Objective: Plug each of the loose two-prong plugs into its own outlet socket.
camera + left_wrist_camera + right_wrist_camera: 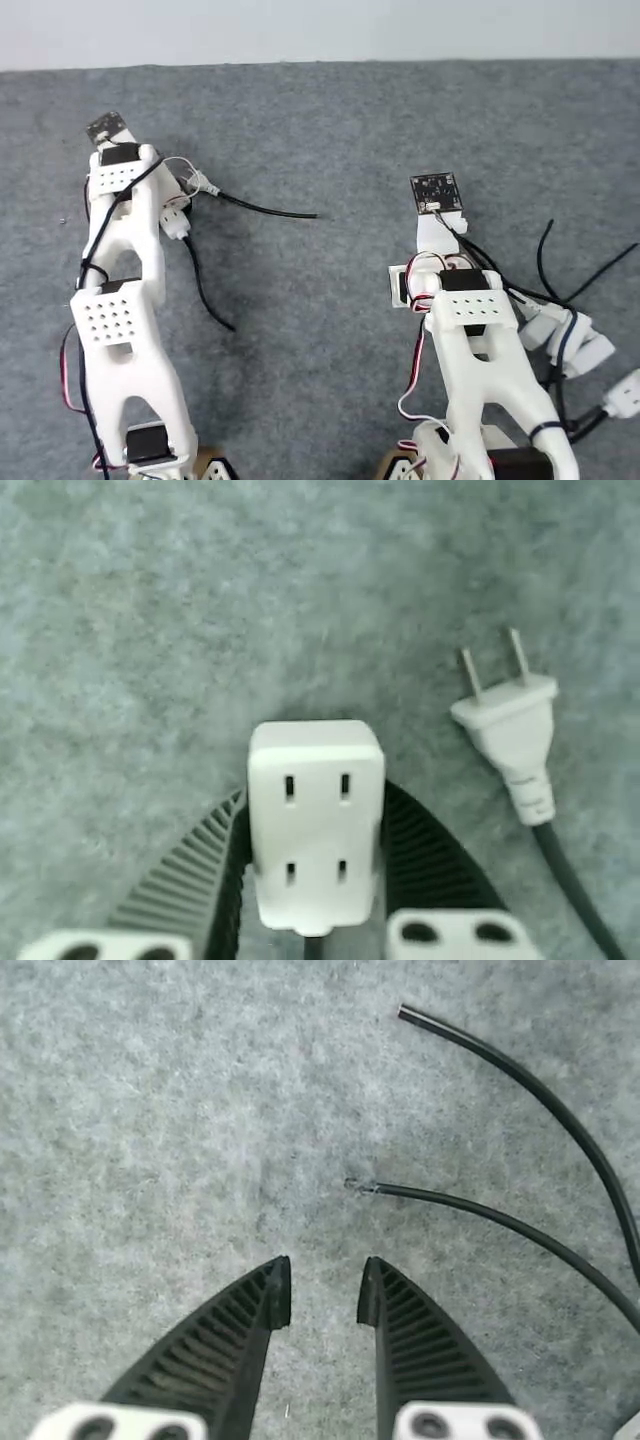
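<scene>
A white outlet block (316, 820) with two pairs of slots sits between the black fingers (425, 865) of my left gripper (315, 835), which is shut on it. A white two-prong plug (506, 723) lies on the grey carpet just beside it, prongs pointing away, its black cord (575, 890) trailing back. In the high view these white pieces (183, 205) lie by the left arm's wrist at the far left. My right gripper (325, 1295) hovers over bare carpet, fingers slightly apart with nothing between them. Two loose black cord ends (365, 1187) lie just ahead of it.
More white plugs and sockets (565, 335) with tangled black cords (545, 265) lie right of the right arm. A small white part of the gripper shows at that arm's left side. Two black cords (265, 208) run from the left arm toward the middle.
</scene>
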